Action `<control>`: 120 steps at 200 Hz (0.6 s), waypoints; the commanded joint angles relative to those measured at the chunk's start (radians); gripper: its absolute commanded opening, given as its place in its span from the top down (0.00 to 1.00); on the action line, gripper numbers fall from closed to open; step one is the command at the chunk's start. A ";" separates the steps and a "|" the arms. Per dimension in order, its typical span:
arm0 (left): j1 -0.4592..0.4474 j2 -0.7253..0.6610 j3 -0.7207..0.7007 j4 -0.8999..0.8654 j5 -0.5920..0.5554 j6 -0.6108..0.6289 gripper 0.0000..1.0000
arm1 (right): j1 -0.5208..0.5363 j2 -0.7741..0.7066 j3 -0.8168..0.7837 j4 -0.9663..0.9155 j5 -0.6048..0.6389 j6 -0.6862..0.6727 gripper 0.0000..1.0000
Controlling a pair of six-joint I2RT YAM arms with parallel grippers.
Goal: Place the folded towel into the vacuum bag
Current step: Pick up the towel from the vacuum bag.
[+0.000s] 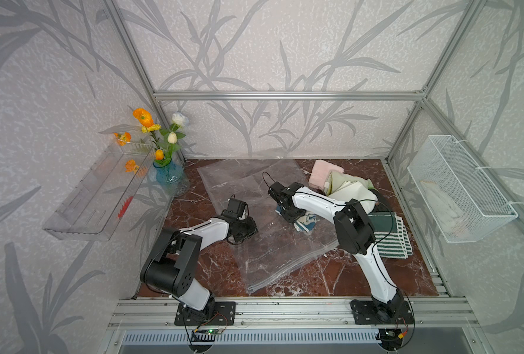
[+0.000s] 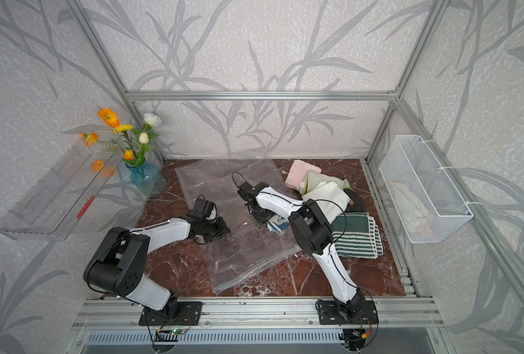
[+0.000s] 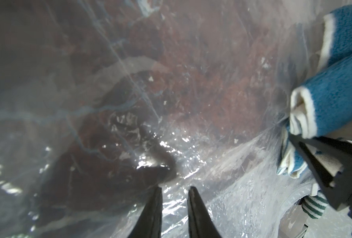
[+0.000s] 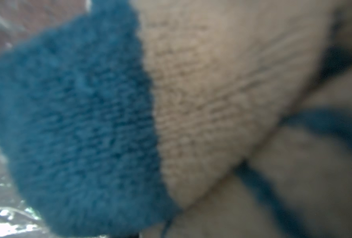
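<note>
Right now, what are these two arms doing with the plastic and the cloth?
The right gripper appears to be closing on a folded towel, blue and cream, at the side of the clear vacuum bag lying on the marble table. The left gripper is low at the bag, jaws nearly together on the plastic; whether it pinches the film is unclear. Whether the towel is inside yet I cannot tell.

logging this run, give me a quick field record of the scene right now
surface: red marble table
vacuum bag: clear, spread mid-table
blue towel: over the bag's right part, inside or on top unclear
right gripper: jaws closing on the blue towel
left gripper: jaws narrowly apart at the bag film, grip unclear
spare towels: piled at right
</note>
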 commanded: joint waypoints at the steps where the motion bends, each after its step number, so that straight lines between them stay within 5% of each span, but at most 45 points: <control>1: -0.003 -0.031 0.023 -0.044 -0.020 0.023 0.76 | -0.026 0.094 -0.058 -0.029 -0.115 0.005 0.79; 28: -0.006 -0.051 0.051 -0.089 -0.022 0.043 0.74 | -0.041 -0.083 -0.057 -0.001 -0.173 -0.023 0.91; 58: -0.020 -0.098 0.096 -0.177 -0.057 0.096 0.71 | -0.079 -0.296 -0.101 0.006 -0.375 0.003 0.95; 88: -0.082 -0.188 0.139 -0.231 -0.078 0.191 0.64 | -0.168 -0.512 -0.331 0.091 -0.679 0.091 0.96; 120: -0.258 -0.222 0.224 -0.308 -0.042 0.335 0.50 | -0.329 -0.731 -0.598 0.195 -0.901 0.165 0.97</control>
